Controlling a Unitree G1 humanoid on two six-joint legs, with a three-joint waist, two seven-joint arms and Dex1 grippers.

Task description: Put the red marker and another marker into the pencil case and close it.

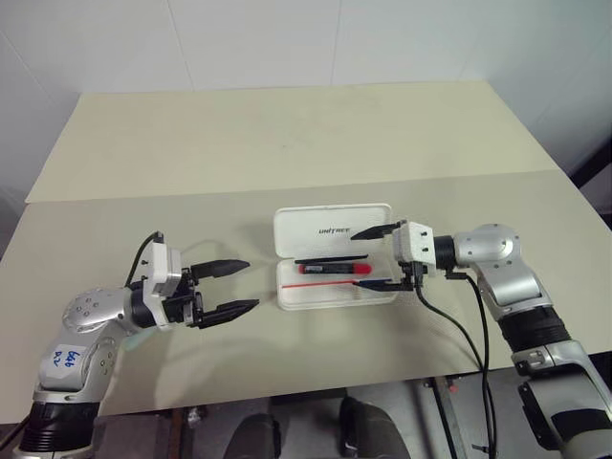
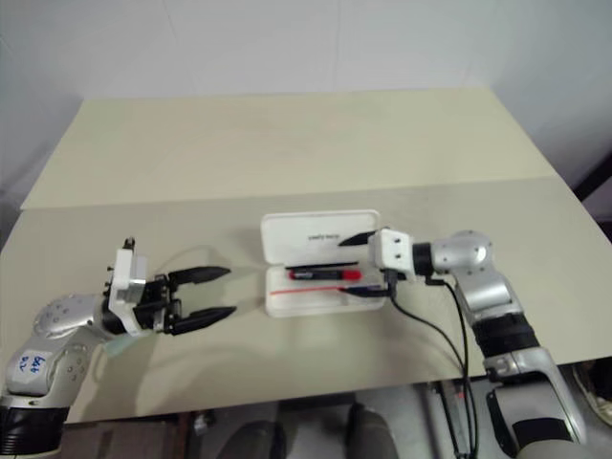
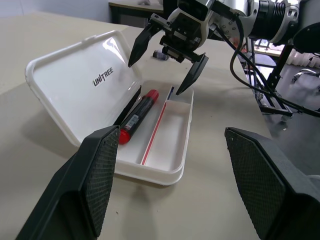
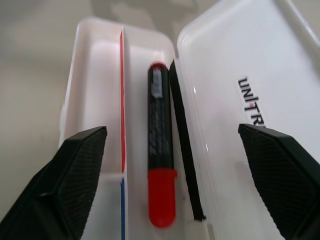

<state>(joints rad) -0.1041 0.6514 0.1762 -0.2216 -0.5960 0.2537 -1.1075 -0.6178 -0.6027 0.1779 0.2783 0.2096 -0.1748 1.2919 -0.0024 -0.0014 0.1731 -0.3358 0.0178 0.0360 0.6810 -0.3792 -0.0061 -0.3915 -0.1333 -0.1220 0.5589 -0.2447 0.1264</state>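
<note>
- Right gripper (image 1: 368, 258): jaws wide apart, holding nothing, hanging over the right end of the pencil case (image 1: 333, 258).
- Red marker (image 1: 333, 269): lying in the tray of the open case, just below and between the right fingers, free of both; resting in the compartment next to the hinge, along the black strip (image 4: 184, 140).
- Red-and-blue stripe (image 4: 122, 150): running along the divider, on the far side of the marker from the hinge.
- Lid (image 3: 90, 85): standing open, tilted back, with the dark lettering facing up.
- Left gripper (image 1: 234, 287): jaws also well spread, empty, pointing toward the left end of the case but apart from it, bare table (image 1: 287, 153) between the fingertips and the case.
- Left fingers (image 3: 97, 175): textured pads facing each other, the case lying ahead between them.
</note>
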